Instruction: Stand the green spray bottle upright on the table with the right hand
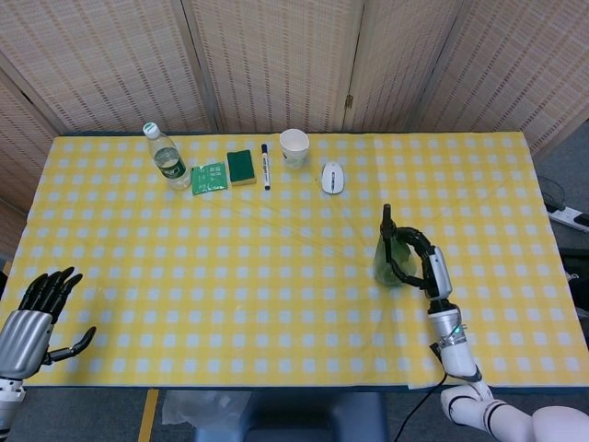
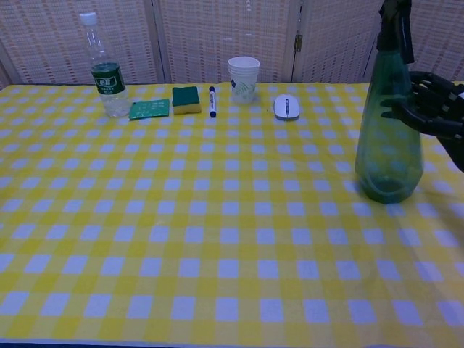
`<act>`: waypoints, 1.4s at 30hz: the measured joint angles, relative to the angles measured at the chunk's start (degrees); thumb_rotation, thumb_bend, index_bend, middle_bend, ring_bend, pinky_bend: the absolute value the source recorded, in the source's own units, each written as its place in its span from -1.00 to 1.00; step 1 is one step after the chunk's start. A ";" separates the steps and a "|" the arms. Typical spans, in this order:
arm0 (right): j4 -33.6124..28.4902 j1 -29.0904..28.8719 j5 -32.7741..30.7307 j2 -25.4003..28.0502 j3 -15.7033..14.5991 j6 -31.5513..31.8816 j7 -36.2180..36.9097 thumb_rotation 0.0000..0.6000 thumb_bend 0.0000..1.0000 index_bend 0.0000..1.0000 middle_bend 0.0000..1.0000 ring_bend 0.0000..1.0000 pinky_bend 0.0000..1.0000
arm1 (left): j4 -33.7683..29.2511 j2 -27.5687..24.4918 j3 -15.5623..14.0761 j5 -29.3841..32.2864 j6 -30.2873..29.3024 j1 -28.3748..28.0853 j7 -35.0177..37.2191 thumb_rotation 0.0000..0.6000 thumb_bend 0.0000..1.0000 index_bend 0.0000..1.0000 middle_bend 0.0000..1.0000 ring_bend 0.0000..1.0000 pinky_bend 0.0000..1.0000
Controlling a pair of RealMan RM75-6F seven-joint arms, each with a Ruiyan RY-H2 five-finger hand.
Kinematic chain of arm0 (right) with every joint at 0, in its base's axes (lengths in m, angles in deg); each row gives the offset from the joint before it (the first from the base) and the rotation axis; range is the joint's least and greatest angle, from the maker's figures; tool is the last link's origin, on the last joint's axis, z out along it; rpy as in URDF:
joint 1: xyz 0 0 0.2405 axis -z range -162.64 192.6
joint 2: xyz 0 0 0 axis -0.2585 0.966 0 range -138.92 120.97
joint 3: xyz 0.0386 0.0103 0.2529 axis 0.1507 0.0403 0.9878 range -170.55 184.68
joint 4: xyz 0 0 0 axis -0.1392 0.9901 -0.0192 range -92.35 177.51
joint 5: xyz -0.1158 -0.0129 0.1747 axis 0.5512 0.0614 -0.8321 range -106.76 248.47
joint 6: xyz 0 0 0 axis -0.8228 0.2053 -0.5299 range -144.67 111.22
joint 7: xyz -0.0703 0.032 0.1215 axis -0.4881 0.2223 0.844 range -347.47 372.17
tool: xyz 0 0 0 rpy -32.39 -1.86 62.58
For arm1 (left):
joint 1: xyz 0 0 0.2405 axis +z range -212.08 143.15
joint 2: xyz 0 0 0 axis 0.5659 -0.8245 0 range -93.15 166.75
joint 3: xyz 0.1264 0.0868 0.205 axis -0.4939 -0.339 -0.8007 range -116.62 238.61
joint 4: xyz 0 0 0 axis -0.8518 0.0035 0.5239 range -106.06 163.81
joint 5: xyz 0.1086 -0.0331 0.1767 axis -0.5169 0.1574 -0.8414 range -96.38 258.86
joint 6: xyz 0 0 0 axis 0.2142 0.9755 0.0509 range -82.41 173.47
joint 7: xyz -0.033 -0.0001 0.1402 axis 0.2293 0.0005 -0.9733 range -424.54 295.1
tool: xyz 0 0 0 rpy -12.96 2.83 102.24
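Green spray bottle (image 2: 388, 138) is held upright over the desk (image 1: 276, 276), right side, base down over the yellow checked cloth, nozzle up. Right robot hand (image 2: 433, 109) sits just beside the bottle's neck, fingers curved around the bottle and gripping it; in the head view the right robot hand (image 1: 419, 258) overlaps the bottle. Reads as the placing step: bottle upright, grip still on. Next move calls for keeping hold of the bottle and setting it straight, since the bottle is tall and could tip. Left robot hand (image 1: 32, 318) is spread and holds nothing, near the desk's front left corner.
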 measured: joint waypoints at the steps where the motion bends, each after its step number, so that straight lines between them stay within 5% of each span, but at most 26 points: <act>1: 0.18 0.17 0.24 -0.06 -0.17 0.36 0.35 1.00 -0.16 0.33 0.08 -0.01 -0.40 | 0.01 -0.01 -0.01 -0.05 0.02 -0.02 0.05 -0.43 -0.30 -1.00 -0.86 -1.00 -1.00; 15: -1.19 4.63 1.29 2.74 -0.78 6.26 1.27 1.00 -0.16 0.27 0.05 -0.04 -0.44 | -0.01 0.29 -0.21 -0.53 0.12 -0.07 -0.97 -0.43 -0.30 -1.00 -0.86 -1.00 -1.00; 17: -0.44 5.19 1.54 2.72 -1.27 6.63 1.11 1.00 -0.16 0.12 -0.01 -0.10 -0.51 | -0.07 0.32 -0.22 -0.50 0.17 -0.06 -1.10 -0.43 -0.30 -1.00 -0.86 -1.00 -1.00; 22: 1.03 6.02 2.66 2.88 -2.44 7.32 1.77 1.00 -0.16 -0.61 -0.38 -0.38 -0.74 | -0.10 0.36 -0.28 -0.44 0.54 -0.18 -1.29 -0.43 -0.30 -1.00 -0.86 -1.00 -1.00; 25: 1.36 6.37 3.00 3.04 -2.46 8.36 2.18 1.00 -0.16 -0.82 -0.55 -0.50 -0.84 | -0.10 0.39 -0.32 -0.54 0.51 -0.18 -1.37 -0.43 -0.29 -1.00 -0.86 -1.00 -1.00; 42: -3.42 7.75 2.89 6.74 -1.41 10.31 0.40 1.00 -0.16 -0.86 -0.62 -0.54 -0.88 | 0.16 0.30 -0.42 -0.77 0.50 -0.25 -0.46 -0.43 -0.30 -1.00 -0.86 -1.00 -1.00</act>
